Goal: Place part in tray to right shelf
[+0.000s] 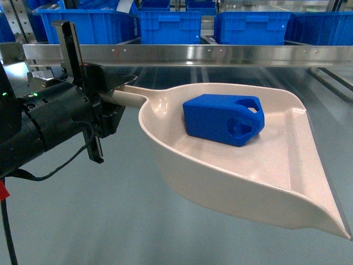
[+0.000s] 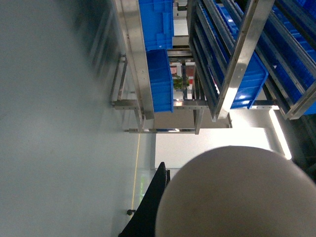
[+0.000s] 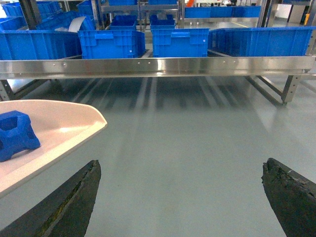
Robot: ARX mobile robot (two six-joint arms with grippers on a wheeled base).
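The cream tray (image 1: 231, 176) hangs in the air in the head view, level, with its wide lip toward the lower right. My left gripper (image 1: 118, 99) is shut on its long handle at the left. The blue part (image 1: 223, 118) lies inside the tray near the back wall. Ahead runs the right shelf's steel front rail (image 1: 220, 55). In the left wrist view the tray's rounded back (image 2: 232, 192) fills the lower right beside one black finger (image 2: 150, 212). My right gripper (image 3: 182, 197) is open over bare floor, right of the tray (image 3: 59, 131) and part (image 3: 15, 134).
Large blue crates (image 1: 251, 26) sit on the shelf behind the rail, and more crates (image 3: 180, 42) show in the right wrist view behind the rail (image 3: 158, 66). Grey floor (image 3: 197, 138) lies below. A steel rack with crates (image 2: 160, 84) shows sideways in the left wrist view.
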